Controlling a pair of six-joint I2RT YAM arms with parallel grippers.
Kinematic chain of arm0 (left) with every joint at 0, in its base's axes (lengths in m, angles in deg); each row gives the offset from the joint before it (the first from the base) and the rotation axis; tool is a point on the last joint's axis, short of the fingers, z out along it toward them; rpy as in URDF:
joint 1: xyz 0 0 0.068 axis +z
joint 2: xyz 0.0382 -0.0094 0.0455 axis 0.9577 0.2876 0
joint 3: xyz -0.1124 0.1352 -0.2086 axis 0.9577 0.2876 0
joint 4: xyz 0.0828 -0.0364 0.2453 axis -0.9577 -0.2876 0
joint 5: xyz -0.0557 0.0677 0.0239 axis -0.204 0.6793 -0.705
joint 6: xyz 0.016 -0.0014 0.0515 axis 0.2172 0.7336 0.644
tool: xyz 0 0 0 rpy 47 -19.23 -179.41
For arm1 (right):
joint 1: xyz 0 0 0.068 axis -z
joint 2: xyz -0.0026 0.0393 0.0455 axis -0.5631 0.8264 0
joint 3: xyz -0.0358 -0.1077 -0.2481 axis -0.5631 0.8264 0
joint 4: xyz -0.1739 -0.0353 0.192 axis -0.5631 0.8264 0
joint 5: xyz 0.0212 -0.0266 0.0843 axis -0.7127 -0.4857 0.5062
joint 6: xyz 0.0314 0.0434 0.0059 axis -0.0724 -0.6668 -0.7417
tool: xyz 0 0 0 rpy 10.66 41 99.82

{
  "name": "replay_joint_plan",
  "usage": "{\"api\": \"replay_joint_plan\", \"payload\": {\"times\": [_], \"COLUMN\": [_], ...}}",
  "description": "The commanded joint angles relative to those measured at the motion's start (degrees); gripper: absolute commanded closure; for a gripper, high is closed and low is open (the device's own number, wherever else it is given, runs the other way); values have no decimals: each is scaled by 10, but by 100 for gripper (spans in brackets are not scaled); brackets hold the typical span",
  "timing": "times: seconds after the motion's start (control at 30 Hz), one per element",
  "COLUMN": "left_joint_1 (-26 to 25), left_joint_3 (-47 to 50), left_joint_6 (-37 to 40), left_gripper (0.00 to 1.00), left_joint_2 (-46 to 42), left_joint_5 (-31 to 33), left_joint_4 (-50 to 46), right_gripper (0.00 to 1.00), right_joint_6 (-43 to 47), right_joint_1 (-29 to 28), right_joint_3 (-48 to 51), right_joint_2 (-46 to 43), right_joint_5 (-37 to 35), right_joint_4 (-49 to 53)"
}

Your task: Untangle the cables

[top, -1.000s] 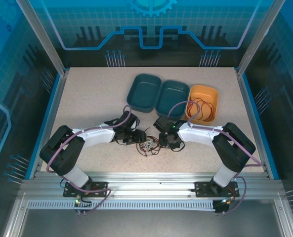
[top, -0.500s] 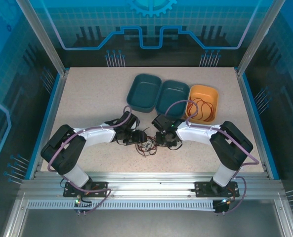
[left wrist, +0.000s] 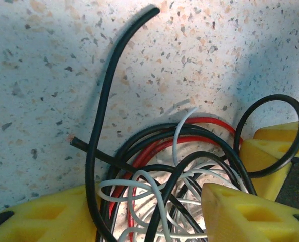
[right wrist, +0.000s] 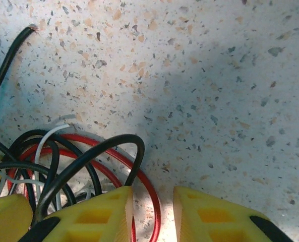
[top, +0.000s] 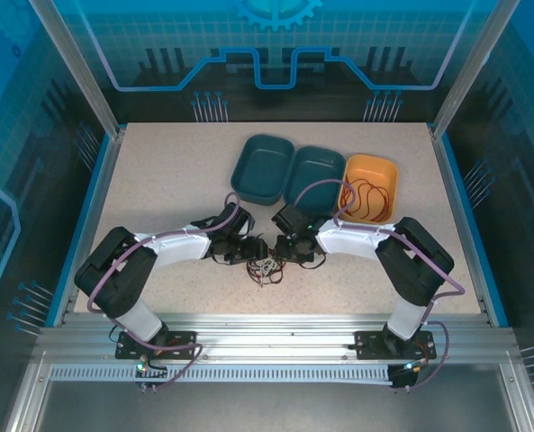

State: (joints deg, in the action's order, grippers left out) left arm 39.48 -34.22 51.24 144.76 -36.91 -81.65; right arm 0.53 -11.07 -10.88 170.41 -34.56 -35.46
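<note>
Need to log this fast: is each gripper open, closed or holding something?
Left gripper: open, astride the cable tangle.
Right gripper: slightly open around the red cable.

the cables [left wrist: 95, 131] run off the bottom edge.

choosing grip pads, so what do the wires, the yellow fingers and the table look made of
The wires look plastic-sheathed: smooth, slight sheen, bending in loose loops. The fingers look like matte yellow plastic, with hollow pockets. The table: speckled stone-look top, maybe laminate.
</note>
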Motion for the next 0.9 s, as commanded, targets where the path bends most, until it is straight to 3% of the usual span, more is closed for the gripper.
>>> {"api": "replay_joint_plan", "payload": {"times": [0.0, 0.57, 0.87], "left_joint_1": [3, 8, 8], "left_joint_3": [1, -1, 2], "left_joint_6": [-10, -23, -29], "left_gripper": [48, 81, 83], "left_joint_2": [4, 4, 3], "left_joint_5": [-8, 10, 10], "left_joint_4": [1, -11, -6], "right_gripper": [72, 77, 77], "right_joint_6": [4, -10, -16], "right_joint_1": [-16, -24, -24], "right_joint_3": [-22, 3, 23], "right_joint_2": [11, -18, -62], "right_joint_5": [-11, -26, -41], "right_joint_4": [34, 50, 46]}}
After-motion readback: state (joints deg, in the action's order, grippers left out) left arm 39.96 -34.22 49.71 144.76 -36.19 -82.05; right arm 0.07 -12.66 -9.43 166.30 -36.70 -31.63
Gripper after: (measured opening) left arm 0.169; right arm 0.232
